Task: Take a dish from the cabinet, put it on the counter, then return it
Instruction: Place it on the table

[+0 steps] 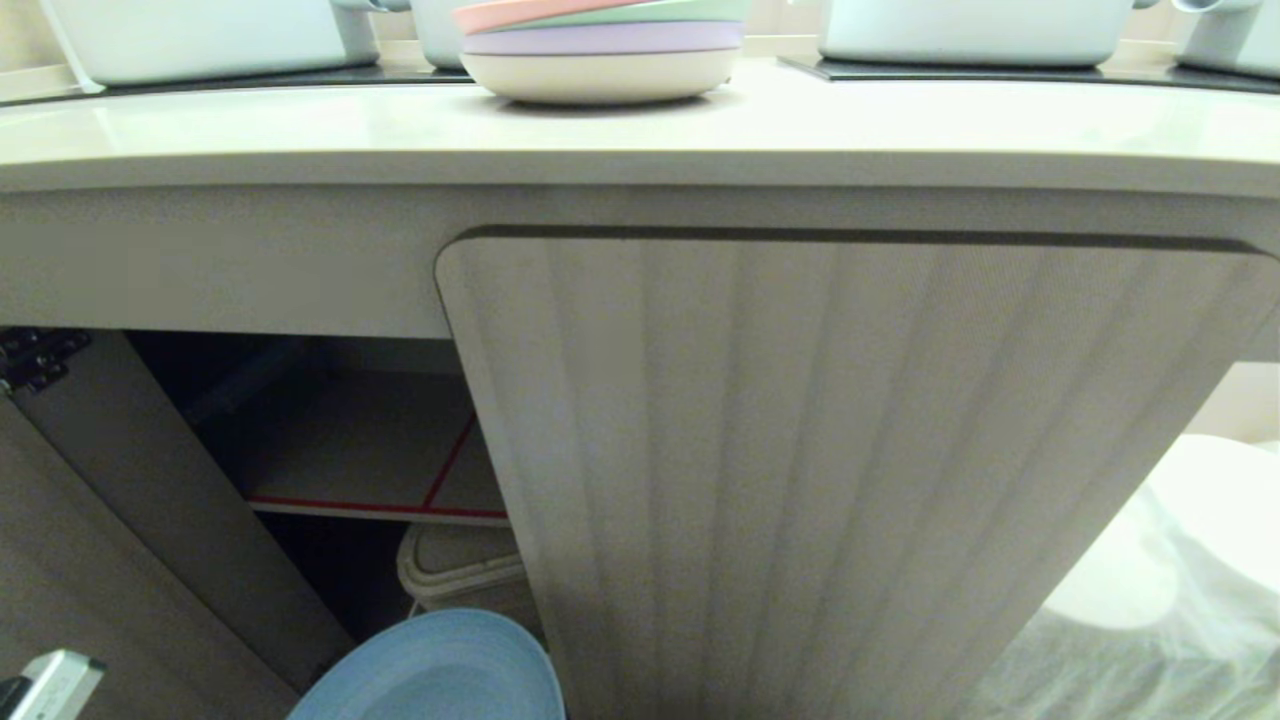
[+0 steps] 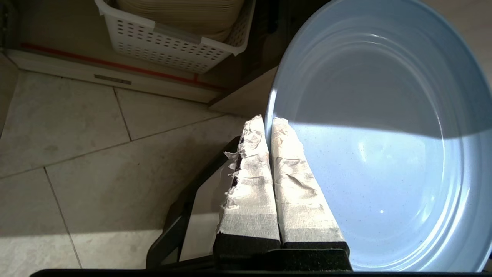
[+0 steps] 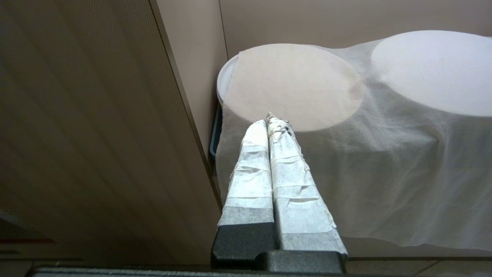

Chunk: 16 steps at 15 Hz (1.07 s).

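So the dish [image 2: 384, 154], the plain light-blue plate, is out in front of the cabinet [image 1: 850, 480] right now, low down by the open left-hand doorway and clear of the inner shelf [image 1: 380, 500] with the red edging. The left gripper [image 2: 269, 123] has its taped fingers [image 2: 251, 184] pressed together on the plate's rim, one finger on each face, and the plate hangs tilted over the tiled floor [image 2: 77, 154] with a perforated white basket [image 2: 173, 46] in the cabinet's bottom behind it. I can't really tell if this is the trip out or the trip back, but my guess is it's the carry up to the counter [image 1: 640, 130]. If so, the next move needs a lift past the counter's rounded front edge without clipping it, then a flat landing on bare top near the front edge, clear of the pastel plate stack [image 1: 600, 50]. The right gripper [image 3: 271, 119] is parked off to the side, fingers closed on nothing, pointing at some cloth-covered round things [image 3: 346, 115].
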Tool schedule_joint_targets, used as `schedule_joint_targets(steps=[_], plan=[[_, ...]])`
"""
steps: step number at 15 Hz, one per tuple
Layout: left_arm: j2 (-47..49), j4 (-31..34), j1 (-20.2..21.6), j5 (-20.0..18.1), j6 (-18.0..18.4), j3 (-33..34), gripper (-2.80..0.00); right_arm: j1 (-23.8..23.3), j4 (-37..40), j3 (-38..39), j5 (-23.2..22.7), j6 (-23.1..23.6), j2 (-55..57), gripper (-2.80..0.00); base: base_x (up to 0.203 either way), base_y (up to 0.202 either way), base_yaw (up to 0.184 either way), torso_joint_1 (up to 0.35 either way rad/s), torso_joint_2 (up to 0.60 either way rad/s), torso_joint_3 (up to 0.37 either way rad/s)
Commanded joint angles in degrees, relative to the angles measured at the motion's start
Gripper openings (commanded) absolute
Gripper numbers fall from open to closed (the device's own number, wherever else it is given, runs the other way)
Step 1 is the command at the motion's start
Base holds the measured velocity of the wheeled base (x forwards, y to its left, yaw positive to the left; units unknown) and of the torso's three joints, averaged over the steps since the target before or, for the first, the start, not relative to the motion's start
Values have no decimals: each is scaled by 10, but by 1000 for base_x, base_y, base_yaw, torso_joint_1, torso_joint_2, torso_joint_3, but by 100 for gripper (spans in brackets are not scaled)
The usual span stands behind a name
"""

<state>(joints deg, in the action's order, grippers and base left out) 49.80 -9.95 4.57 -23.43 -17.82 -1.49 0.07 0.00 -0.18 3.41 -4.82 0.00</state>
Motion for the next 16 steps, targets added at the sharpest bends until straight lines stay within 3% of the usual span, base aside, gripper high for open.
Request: schedule_joint_targets(steps=[1,6,11,16], plan=[[10,7,-2,-1,1,-4,-280,0,0,0,0,0,0,-280,0,0,0,0,0,0],[14,26,-2,0,66,-5,-280,0,0,0,0,0,0,-280,0,0,0,0,0,0],[14,27,-2,0,92,-4,-280,0,0,0,0,-1,0,-280,0,0,0,0,0,0],[17,27,-2,0,92,-4,-280,0,0,0,0,0,0,-280,0,0,0,0,0,0]])
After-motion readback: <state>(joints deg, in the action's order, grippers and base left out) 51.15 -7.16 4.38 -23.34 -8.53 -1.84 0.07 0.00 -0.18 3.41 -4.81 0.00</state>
